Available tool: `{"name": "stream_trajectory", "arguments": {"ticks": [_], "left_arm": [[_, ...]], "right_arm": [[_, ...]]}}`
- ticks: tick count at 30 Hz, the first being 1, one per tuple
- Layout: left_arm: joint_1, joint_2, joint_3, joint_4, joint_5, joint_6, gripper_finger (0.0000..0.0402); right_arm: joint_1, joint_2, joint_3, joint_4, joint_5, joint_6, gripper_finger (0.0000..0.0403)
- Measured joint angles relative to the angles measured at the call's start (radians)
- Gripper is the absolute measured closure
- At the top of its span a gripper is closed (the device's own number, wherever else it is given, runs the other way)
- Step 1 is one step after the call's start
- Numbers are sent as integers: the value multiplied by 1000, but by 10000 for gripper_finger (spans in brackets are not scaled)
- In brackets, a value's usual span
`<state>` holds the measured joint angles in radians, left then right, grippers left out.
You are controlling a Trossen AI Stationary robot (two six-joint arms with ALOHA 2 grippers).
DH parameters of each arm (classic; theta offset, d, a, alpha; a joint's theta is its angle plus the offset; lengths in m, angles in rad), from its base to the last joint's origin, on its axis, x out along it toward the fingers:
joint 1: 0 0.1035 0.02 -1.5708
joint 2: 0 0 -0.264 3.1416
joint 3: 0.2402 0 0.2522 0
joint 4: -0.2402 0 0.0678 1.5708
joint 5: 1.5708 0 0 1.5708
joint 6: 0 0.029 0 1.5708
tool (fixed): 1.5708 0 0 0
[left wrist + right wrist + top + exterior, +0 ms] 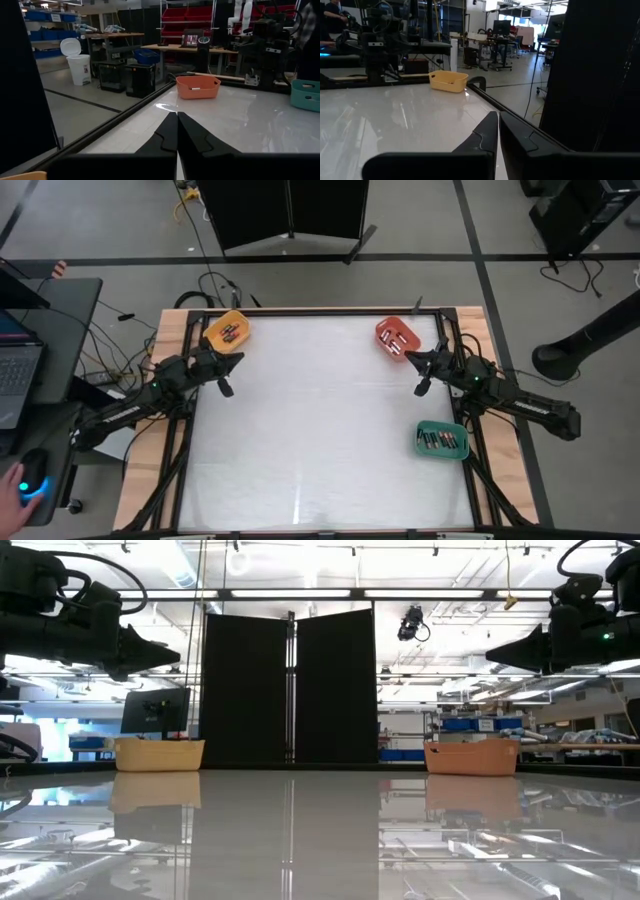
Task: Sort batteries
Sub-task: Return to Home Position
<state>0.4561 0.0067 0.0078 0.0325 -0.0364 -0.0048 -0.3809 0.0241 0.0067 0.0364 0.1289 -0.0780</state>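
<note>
Three trays hold every one of the batteries I can see, and none lies loose on the white table. At the far left of the high view, off the table, a person's hand rests by a mouse beside a laptop.

The left gripper hangs above the table's left edge, just in front of the yellow tray. That tray sits in the far left corner with a few dark and red cells in it. In the left wrist view its fingers are pressed together with only a thin slit between them, and they grip nothing. The low view shows this gripper well clear of the table top, its tip aimed inward.

In the middle, the table is bare and glossy, with black screens standing behind it.

Farther right, the red-orange tray sits near the far right corner, with pale and dark cells inside. The right gripper hovers just in front of it, raised above the surface and pointing inward, facing the left one. From the right wrist view its fingers are closed against each other and carry nothing.

The green tray lies by the right edge, nearer to me than that arm. It holds a row of dark batteries lying side by side.
</note>
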Motion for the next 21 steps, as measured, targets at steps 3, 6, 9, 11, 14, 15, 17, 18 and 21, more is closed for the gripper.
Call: {"name": "stream_trajectory", "arguments": {"ticks": [3,6,9,11,14,15,17,18,21], "left_arm": [[0,0,0,0,0,0,393],[0,0,0,0,0,0,393],[0,0,0,0,0,0,393],[0,0,0,0,0,0,393],[0,0,0,0,0,0,393],[0,0,0,0,0,0,393],[0,0,0,0,0,0,393],[0,0,0,0,0,0,393],[0,0,0,0,0,0,393]], "right_arm": [[0,0,0,0,0,0,374],[0,0,0,0,0,0,371],[0,0,0,0,0,0,369],[0,0,0,0,0,0,369],[0,0,0,0,0,0,372],[0,0,0,0,0,0,373],[0,0,0,0,0,0,375],[0,0,0,0,0,0,375],[0,0,0,0,0,0,374]]}}
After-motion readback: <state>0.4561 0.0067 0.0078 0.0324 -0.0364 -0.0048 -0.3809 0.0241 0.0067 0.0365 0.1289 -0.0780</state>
